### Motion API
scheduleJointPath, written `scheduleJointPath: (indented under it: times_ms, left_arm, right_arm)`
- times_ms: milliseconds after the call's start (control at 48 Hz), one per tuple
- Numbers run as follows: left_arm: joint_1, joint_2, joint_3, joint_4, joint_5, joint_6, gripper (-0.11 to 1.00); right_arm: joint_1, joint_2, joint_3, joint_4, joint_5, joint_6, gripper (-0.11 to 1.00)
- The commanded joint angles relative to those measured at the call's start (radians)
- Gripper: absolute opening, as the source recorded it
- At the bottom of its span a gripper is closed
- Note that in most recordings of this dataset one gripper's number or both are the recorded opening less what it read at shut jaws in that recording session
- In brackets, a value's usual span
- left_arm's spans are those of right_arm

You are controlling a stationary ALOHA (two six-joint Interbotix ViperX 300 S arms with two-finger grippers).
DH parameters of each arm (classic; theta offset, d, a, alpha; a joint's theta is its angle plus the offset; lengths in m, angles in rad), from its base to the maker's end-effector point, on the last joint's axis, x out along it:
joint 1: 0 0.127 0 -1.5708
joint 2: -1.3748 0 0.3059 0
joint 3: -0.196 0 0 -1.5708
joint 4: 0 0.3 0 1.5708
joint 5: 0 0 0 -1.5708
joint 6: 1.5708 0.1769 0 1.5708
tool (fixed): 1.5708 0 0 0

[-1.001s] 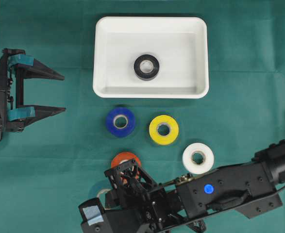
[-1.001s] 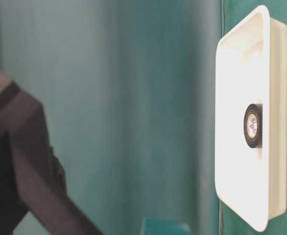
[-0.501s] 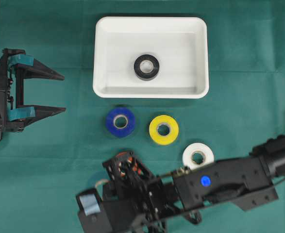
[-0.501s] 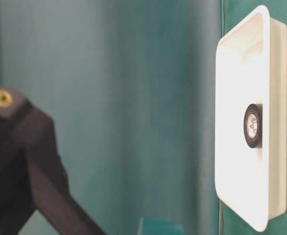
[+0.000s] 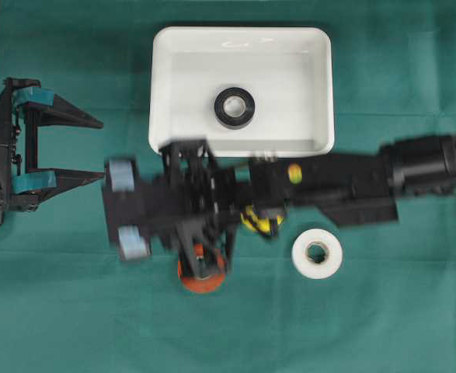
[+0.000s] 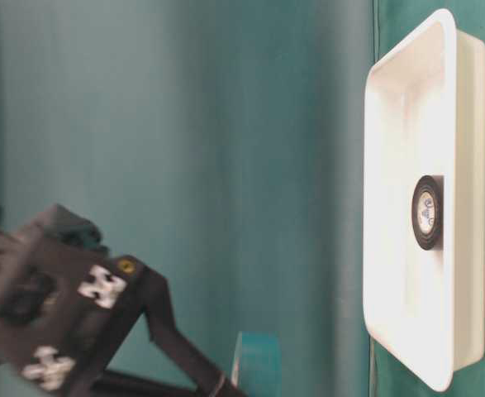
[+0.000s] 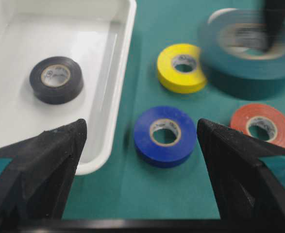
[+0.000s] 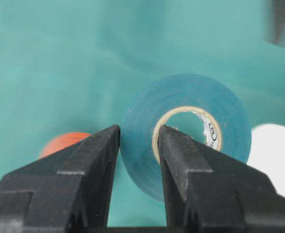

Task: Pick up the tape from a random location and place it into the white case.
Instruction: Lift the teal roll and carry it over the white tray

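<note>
My right gripper is shut on a teal tape roll, one finger through its hole and one outside, and holds it above the cloth. In the overhead view the right gripper is motion-blurred just in front of the white case and hides the teal roll. The roll shows blurred in the left wrist view. A black tape roll lies in the case. My left gripper is open and empty at the left edge.
An orange roll, a partly covered yellow roll and a white roll lie on the green cloth. A blue roll lies beside the case's rim, under the right arm in the overhead view.
My right arm has lifted the teal roll from the front of the table and swung it back toward the white case, now covering the blue roll. The left arm has not moved.
</note>
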Motion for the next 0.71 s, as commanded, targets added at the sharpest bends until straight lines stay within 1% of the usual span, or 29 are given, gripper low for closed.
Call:
scheduleJointPath:
  times_ms: [0, 375, 521, 688]
  left_arm:
    - [0.002, 0.003, -0.011, -0.003, -0.005, 0.0, 0.89]
    - [0.002, 0.002, -0.011, -0.003, -0.006, 0.002, 0.89]
    - [0.002, 0.002, -0.009, -0.003, -0.006, 0.002, 0.89]
    - [0.002, 0.002, -0.011, -0.003, -0.005, 0.002, 0.89]
  right_arm:
    - [-0.041, -0.057, -0.009, -0.005, -0.003, 0.003, 0.28]
    - [-0.222, -0.048, 0.005, -0.011, -0.02, 0.005, 0.28]
    - [-0.27, -0.035, 0.006, -0.011, -0.031, 0.003, 0.28]
    - [-0.305, -0.029, 0.005, -0.011, -0.044, 0.003, 0.28]
